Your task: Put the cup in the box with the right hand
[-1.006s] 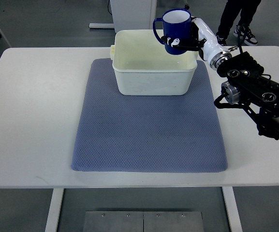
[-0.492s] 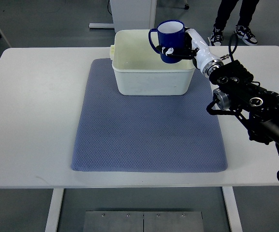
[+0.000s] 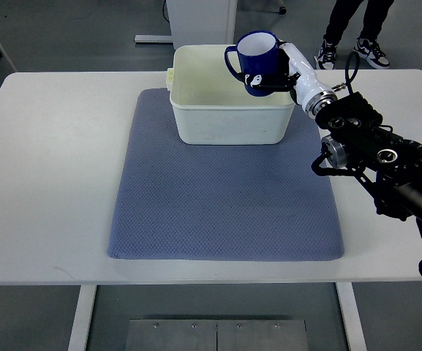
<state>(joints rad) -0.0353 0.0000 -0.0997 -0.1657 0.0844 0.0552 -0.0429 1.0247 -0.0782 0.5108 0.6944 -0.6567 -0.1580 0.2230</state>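
A white table (image 3: 50, 183) fills most of the view, its left third bare and its near edge running across the bottom. On it lies a blue-grey mat (image 3: 225, 197), wide and uncovered in front of the box. The cream plastic box (image 3: 229, 110) sits on the mat's far end, its far rim near the table's far edge. The black right arm (image 3: 386, 161) comes in from the right edge and crosses the mat's right border. Beyond the table, a person's legs and shoes (image 3: 349, 36) stand on the floor. The right hand (image 3: 287, 69) grips the blue cup (image 3: 257, 55) at its side; the cup stands upright, white inside, handle pointing left, over the box's far right corner.
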